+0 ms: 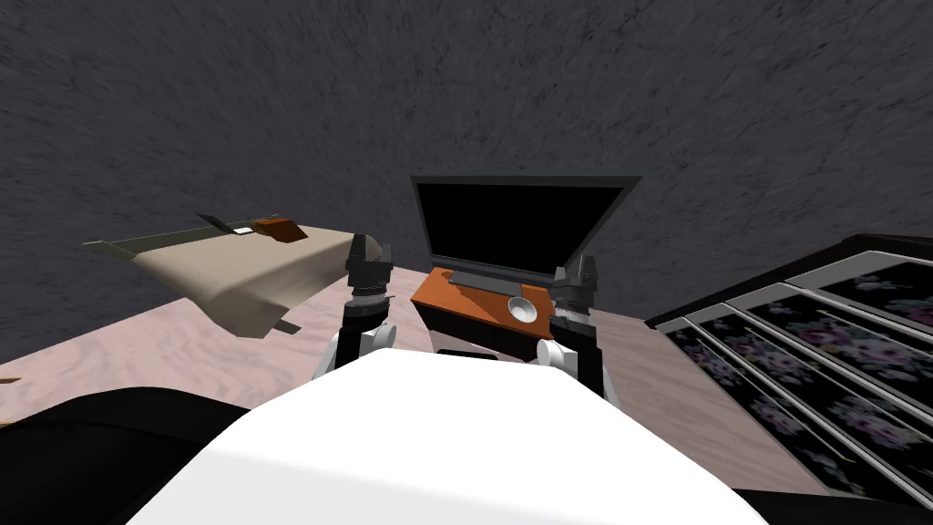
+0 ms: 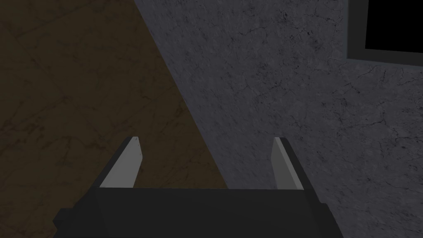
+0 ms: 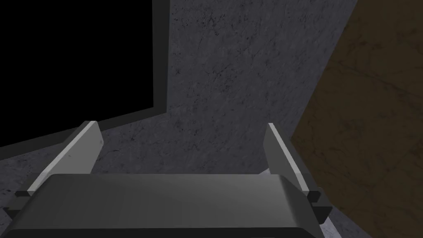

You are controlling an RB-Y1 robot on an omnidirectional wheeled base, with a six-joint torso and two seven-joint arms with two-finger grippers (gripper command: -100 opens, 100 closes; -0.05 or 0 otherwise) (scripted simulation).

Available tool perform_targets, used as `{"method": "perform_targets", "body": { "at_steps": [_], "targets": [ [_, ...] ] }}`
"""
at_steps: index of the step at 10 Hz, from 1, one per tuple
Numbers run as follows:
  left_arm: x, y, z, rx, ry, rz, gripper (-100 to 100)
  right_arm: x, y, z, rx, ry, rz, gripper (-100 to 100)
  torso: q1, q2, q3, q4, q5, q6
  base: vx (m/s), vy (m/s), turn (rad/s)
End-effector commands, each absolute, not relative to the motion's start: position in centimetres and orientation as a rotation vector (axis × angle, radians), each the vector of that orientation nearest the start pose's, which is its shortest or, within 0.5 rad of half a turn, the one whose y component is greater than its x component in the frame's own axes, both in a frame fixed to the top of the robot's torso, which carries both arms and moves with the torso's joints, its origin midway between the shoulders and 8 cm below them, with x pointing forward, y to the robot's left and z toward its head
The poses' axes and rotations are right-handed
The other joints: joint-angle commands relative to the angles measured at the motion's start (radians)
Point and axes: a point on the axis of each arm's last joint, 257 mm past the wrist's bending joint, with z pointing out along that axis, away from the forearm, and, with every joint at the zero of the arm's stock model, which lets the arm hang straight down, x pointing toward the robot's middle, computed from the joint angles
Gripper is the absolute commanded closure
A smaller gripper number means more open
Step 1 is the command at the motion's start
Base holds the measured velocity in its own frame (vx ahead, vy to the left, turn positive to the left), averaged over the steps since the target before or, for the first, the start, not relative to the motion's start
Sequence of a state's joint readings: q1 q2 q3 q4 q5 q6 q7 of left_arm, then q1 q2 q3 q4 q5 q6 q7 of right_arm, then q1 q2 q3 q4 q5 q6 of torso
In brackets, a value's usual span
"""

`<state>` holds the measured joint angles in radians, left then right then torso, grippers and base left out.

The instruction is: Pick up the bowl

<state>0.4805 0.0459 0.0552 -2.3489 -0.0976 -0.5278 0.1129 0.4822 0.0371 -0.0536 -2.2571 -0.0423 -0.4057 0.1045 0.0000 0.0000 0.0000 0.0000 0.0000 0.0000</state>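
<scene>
Open air above bowl (image 1: 523,308); dark-framed black panel (image 1: 519,226) just behind.

right forearm (image 1: 576,314) hides the orange stand (image 1: 456,296) past the bowl (image 1: 524,308).

Dim, flat light — splayed edges

Table (image 1: 446,299): orange top, on pale pink floor (image 1: 137,337).
On table: pale round bowl (image 1: 523,309), flat grey slab (image 1: 483,281) just beside it.
</scene>
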Motion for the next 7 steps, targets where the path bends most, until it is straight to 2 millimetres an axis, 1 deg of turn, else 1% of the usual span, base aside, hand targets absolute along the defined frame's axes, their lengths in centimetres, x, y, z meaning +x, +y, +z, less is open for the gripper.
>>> {"method": "perform_targets", "body": {
  "at_steps": [1, 3, 4, 7],
  "targets": [
    [32.5, 27.1, 6.5, -0.504, 0.605, -1.325, 0, 36.4, -30.1, 0.1, 0.716, 0.695, 1.164, -100, 0.0, 0.0, 0.0, 0.0, 0.0, 0.0, 0.004, 0.007, 0.01],
    [32.5, 27.1, 6.5, -0.504, 0.605, -1.325, 0, 37.3, -28.8, -0.4, 0.679, 0.763, 1.166, -100, 0.001, 0.0, 0.0, 0.0, 0.0, 0.0, 0.005, 0.026, 0.017],
    [32.5, 27.1, 6.5, -0.504, 0.605, -1.325, 0, 37.3, -28.7, -0.4, 0.673, 0.769, 1.166, -100, 0.002, -0.001, 0.0, 0.0, 0.0, 0.0, 0.007, 0.028, 0.003],
    [32.5, 27.1, 6.5, -0.504, 0.605, -1.325, 0, 39.0, -26.0, -1.8, 0.611, 0.897, 1.162, -100, 0.003, -0.001, -0.001, 0.0, 0.001, 0.0, 0.017, 0.043, 0.018]
  ]
}}
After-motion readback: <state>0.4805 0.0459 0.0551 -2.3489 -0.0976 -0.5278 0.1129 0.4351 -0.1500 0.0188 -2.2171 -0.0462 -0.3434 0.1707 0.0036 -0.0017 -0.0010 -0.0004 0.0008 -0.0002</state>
